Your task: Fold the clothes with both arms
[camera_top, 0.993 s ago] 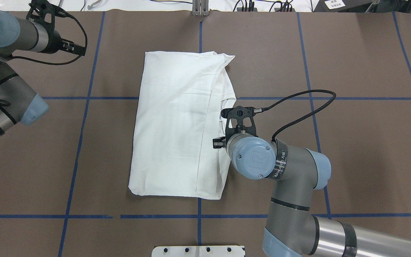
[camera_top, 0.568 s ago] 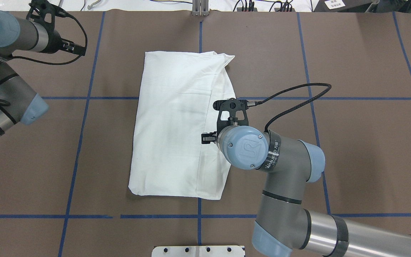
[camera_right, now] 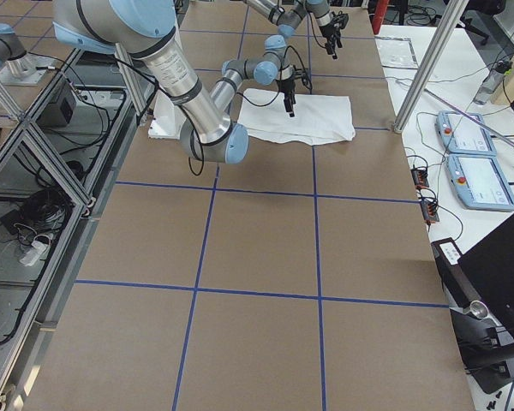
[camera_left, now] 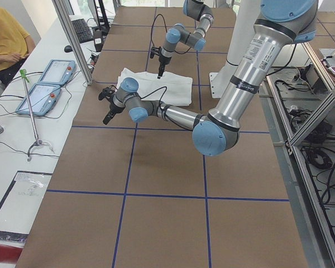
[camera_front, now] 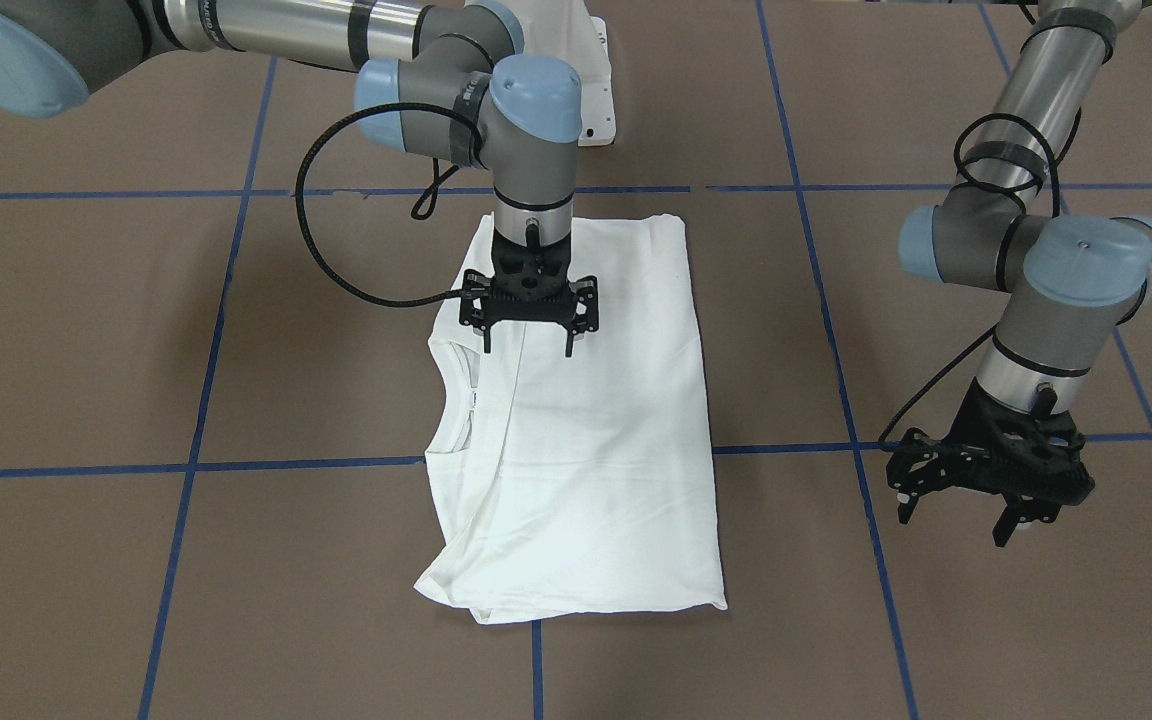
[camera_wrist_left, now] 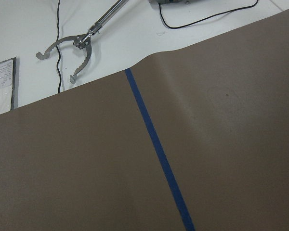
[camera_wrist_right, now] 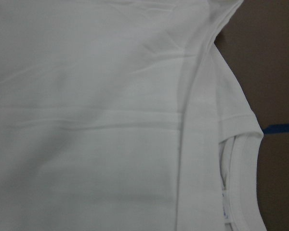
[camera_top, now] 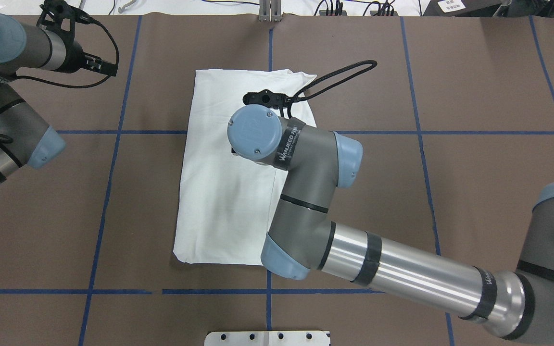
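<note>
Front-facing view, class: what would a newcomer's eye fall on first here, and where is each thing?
A white T-shirt, folded lengthwise, lies flat mid-table, bright against the brown table and its blue tape grid. The right gripper points straight down over the shirt, jaws open. The left gripper, also open, hangs off to the side over bare table.

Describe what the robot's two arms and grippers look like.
Both the left arm and right arm are silver-grey tubes with light blue joint caps and black bands; one band on the right arm carries white lettering. The left gripper and right gripper are black, skeletal, two-fingered. A black braided cable loops from each wrist.
</note>
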